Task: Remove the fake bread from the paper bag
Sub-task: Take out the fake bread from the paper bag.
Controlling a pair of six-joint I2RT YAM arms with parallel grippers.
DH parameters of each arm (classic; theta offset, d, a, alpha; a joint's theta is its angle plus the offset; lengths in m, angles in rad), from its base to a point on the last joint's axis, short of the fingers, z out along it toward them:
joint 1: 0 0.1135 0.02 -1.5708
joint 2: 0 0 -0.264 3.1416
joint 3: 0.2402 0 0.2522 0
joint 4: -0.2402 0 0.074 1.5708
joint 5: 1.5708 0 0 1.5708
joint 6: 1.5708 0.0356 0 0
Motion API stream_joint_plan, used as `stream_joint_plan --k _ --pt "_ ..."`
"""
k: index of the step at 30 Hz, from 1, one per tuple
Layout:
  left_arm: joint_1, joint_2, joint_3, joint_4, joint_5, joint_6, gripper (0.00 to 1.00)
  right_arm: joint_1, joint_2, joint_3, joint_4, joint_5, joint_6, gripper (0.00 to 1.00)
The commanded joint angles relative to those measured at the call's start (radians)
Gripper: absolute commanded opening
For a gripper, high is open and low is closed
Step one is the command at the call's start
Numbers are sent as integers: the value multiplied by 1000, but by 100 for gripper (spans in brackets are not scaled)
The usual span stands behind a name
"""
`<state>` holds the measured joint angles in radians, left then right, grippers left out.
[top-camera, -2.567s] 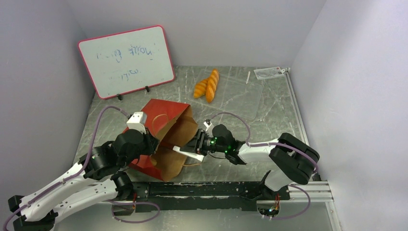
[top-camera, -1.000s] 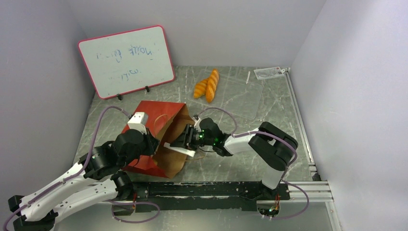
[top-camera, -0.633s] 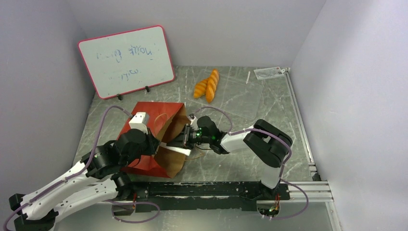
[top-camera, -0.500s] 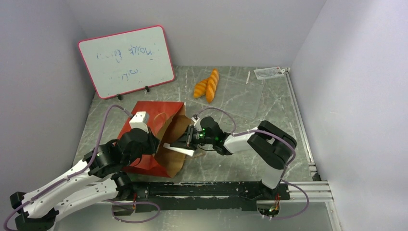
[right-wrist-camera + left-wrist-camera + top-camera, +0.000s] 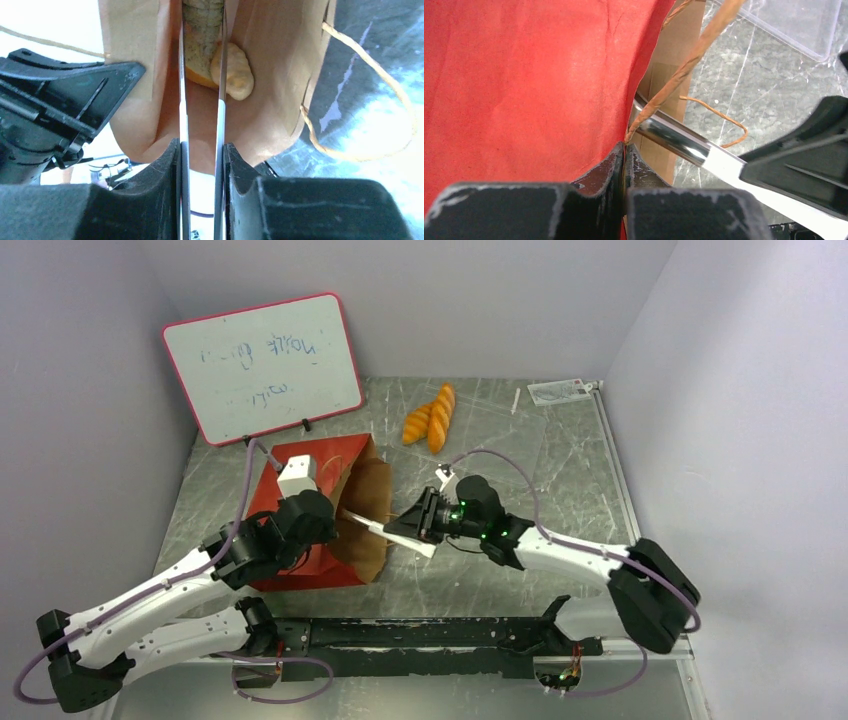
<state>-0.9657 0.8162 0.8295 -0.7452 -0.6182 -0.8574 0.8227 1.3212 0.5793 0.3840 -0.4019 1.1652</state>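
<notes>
Pinching the paper bag's rim, left pincer faces right pincer clamped on tweezers.

Whiteboard, far left corner of the table: faint blue handwriting, not legible. Card, far right corner: print too small to read.

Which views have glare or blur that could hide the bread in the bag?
Right wrist: upper left blown out white, yet the fake bread inside the paper bag reads clearly. Left wrist: bright glint on the tweezers, left gripper soft up close. Top external: evenly lit, sharp.
</notes>
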Motion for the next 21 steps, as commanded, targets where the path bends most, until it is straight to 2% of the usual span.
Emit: stream_joint_plan --k 1,11,21 --pt "-2 11 31 46 -79 -26 7 -24 -126 -21 -171 81 -65 0" --pt "-1 14 24 16 -139 -76 7 -55 -372 -17 -467 216 -100 0" --pt "-1 -34 11 -18 -121 -77 7 -75 -480 139 -696 429 -155 0"
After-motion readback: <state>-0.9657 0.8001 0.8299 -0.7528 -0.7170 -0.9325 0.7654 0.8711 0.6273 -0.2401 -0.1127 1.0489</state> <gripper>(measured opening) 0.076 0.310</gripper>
